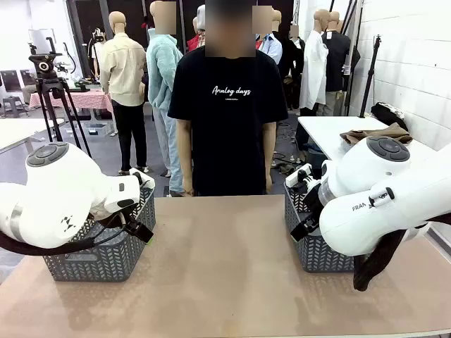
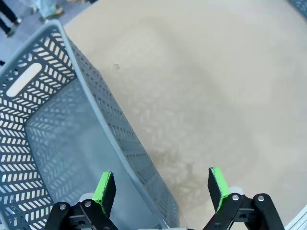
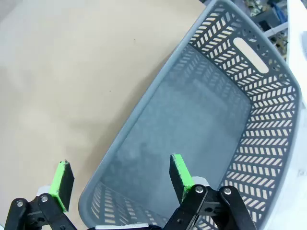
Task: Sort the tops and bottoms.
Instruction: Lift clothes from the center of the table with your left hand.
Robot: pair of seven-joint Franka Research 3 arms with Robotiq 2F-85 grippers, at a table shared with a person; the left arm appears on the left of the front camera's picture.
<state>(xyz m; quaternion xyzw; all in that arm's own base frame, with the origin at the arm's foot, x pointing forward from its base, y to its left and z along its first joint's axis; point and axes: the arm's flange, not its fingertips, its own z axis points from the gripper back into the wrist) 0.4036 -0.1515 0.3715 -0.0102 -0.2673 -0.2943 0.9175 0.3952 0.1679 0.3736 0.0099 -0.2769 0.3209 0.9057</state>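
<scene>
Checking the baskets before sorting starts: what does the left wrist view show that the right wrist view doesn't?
Left wrist view: the left gripper, jaws open, straddling a wall of the left basket, floor bare. Right wrist view: the right gripper, jaws open, straddling a wall of the right basket, floor bare too. Both: the tan table beside the basket.

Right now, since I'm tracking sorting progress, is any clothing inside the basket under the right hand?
No, the basket shows a bare grey floor.
</scene>
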